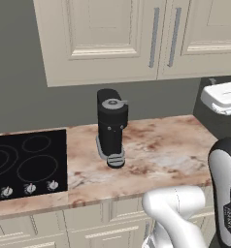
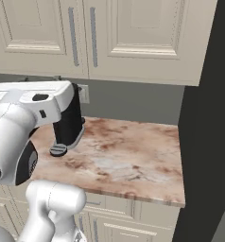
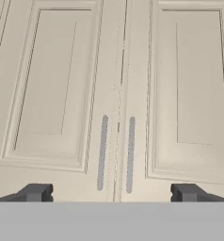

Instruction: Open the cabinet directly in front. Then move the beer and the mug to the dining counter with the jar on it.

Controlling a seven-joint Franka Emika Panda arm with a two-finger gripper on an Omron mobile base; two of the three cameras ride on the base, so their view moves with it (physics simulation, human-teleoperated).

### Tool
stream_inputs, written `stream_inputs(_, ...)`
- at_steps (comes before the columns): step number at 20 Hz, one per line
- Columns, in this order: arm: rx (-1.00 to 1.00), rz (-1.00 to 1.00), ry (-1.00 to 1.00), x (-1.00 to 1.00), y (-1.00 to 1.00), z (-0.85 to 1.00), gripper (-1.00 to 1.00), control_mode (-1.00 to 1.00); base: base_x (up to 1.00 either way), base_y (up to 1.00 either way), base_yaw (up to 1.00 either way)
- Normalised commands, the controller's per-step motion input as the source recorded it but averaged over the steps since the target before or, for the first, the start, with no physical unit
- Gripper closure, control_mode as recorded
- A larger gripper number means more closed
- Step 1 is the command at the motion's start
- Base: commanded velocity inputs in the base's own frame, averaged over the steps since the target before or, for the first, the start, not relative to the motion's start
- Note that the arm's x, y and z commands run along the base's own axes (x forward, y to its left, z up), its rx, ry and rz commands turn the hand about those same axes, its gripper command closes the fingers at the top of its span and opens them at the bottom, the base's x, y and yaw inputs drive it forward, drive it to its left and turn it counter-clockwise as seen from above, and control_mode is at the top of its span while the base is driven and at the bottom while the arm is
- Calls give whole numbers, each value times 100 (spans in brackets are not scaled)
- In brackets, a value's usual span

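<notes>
The hand view faced the cream upper wall cabinet [image 3: 118, 94] straight on, its two raised-panel doors shut and meeting at a thin centre seam. Two long vertical grey bar handles [image 3: 102, 153] stood just beside that seam, one on each door, low on the doors. The robot's two-finger gripper [image 3: 112, 192] pointed at the seam below the handles, its small dark fingertips [image 3: 36, 192] set far apart at the bottom corners of the view, the jaws spread wide with nothing between them and touching nothing. In the left base view the same cabinet [image 1: 132, 38] hung above a beige-brown marbled stone counter [image 1: 156, 155], doors closed. On that counter stood a tall black coffee machine with a grey round top [image 1: 111, 127], upright and near the back wall. To its left a flat black cooktop with ring markings and three small knobs [image 1: 27, 164] sat flush in the stone. Low cream drawers [image 1: 88, 223] ran beneath the counter edge. In the right base view the white arm [image 2: 24, 127] rose at lower left, partly covering the black machine [image 2: 69, 125].
</notes>
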Motion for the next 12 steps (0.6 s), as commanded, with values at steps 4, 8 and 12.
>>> stream_inputs(4,0,0,0,6,0,0,-100,-100,0,0,0)
stream_inputs(8,0,0,-1,28,-1,0,-100,-100,0,0,0)
stream_inputs(12,1,0,-3,43,-10,0,-100,-100,0,0,0)
